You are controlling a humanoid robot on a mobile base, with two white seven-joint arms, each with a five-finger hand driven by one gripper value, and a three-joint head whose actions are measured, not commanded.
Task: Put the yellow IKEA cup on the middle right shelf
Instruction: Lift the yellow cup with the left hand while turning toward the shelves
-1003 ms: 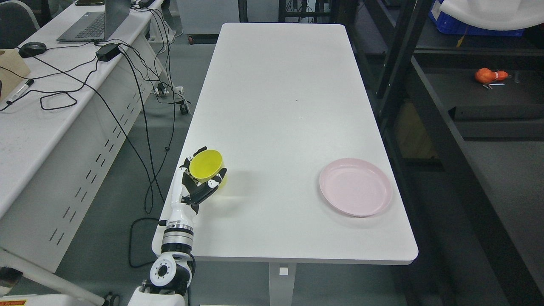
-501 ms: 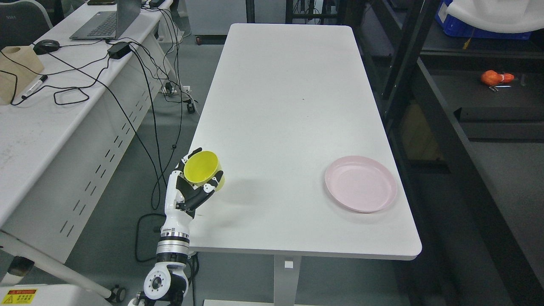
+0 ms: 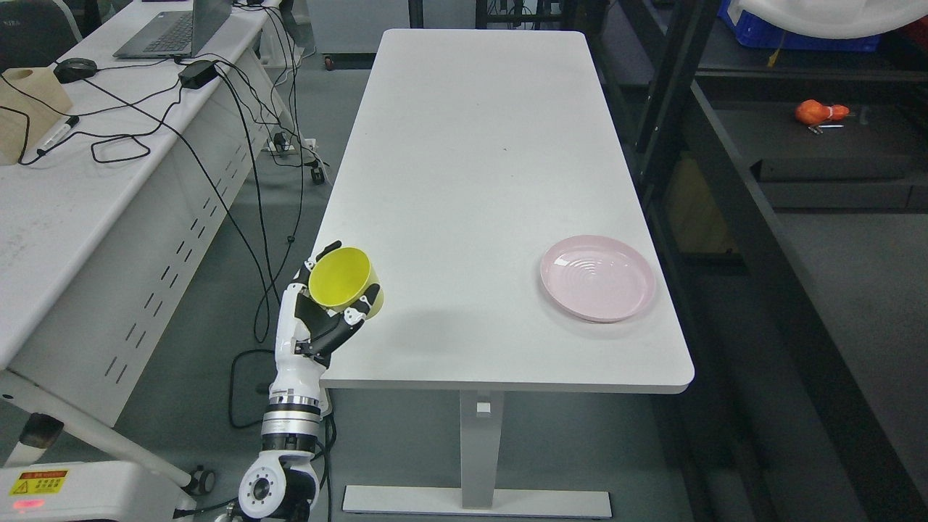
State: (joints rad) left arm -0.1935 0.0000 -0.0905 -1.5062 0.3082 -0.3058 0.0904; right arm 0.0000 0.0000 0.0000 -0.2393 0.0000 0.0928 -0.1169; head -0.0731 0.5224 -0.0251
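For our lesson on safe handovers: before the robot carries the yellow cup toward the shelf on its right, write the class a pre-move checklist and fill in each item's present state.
1. Grasp: left hand has its fingers wrapped around the yellow cup: ok.
2. Cup off the white table: it looks raised near the front left corner: ok.
3. Cup upright: it tilts, its mouth facing the camera: not ok if anything were inside.
4. Cup contents: the inside looks empty: ok.
5. Path rightward: the pink plate lies near the table's right edge: not ok unless passed above.
6. Middle right shelf free: the dark rack shows only partly: cannot tell.
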